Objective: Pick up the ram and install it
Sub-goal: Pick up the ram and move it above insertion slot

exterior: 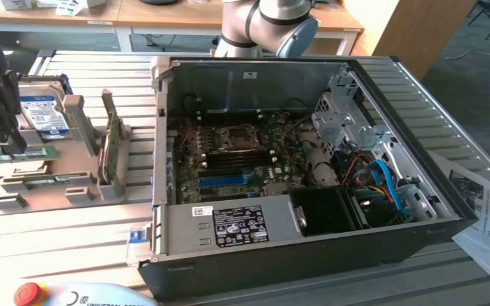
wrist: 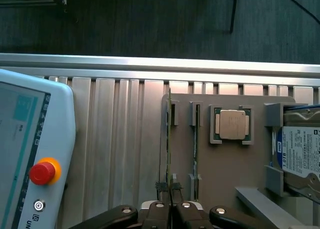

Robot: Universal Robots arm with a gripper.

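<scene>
Your gripper [wrist: 170, 193] is pinched narrow on the ram [wrist: 169, 139], jaws clamping its flat faces near the middle. The stick hangs on edge clear above the grey tray [wrist: 227, 169], so only its thin edge shows from above. It hangs beside a second stick [wrist: 196, 139], well apart from the open computer case [exterior: 313, 248], on the exterior view's left.
</scene>
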